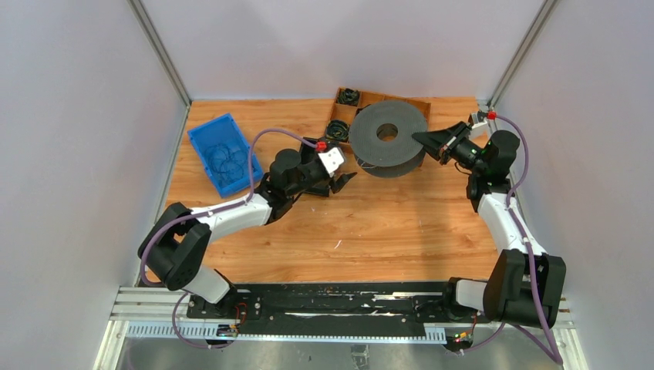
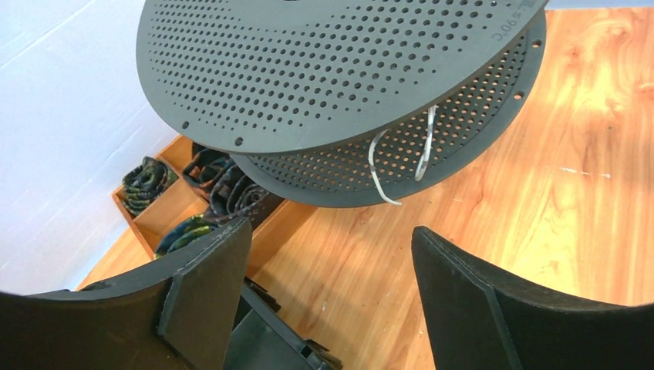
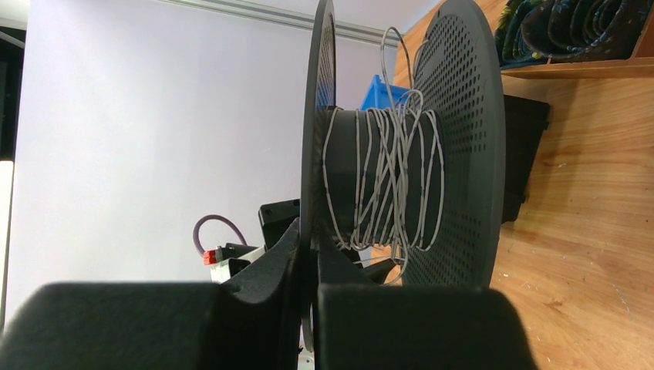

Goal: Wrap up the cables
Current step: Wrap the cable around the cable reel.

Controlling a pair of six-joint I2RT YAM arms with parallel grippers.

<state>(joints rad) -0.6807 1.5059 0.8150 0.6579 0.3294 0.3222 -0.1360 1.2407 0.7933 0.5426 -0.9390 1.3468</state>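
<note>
right wrist view, centre frame: thin silvery cables (image 3: 383,181) wind loosely around the hub of a dark grey perforated plastic spool (image 3: 463,154). right claw (image 3: 312,240) pinches the spool's left flange rim. left claw (image 2: 330,231) gapes empty above the wooden desk (image 2: 586,193), left wrist view, lower frame.
</note>
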